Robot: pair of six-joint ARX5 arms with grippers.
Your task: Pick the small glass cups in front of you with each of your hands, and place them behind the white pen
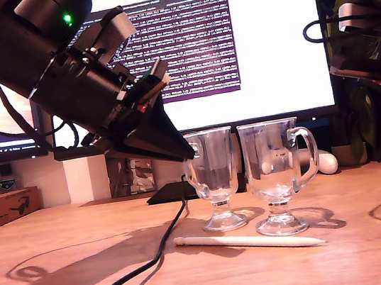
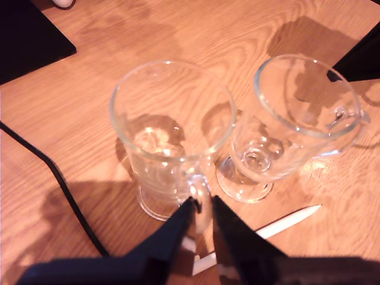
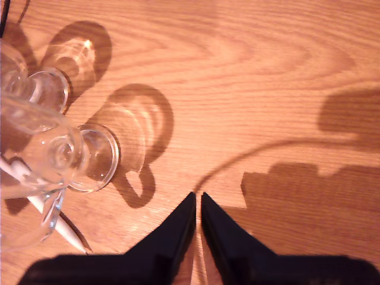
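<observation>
Both glass cups [image 1: 246,177] stand behind white pen [image 1: 248,241], w/ my first gripper [image 2: 202,208] at one handle.

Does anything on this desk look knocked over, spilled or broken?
Nothing stands out. Both glass cups stand upright and empty behind the white pen, which lies flat on the wood. My first gripper sits at one cup's handle; my second gripper is shut, away from both.

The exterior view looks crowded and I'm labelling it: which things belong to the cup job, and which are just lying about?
Job:
cup at my first gripper
other cup
white pen
my second gripper

Lying about:
black cable
monitor
cardboard box
</observation>
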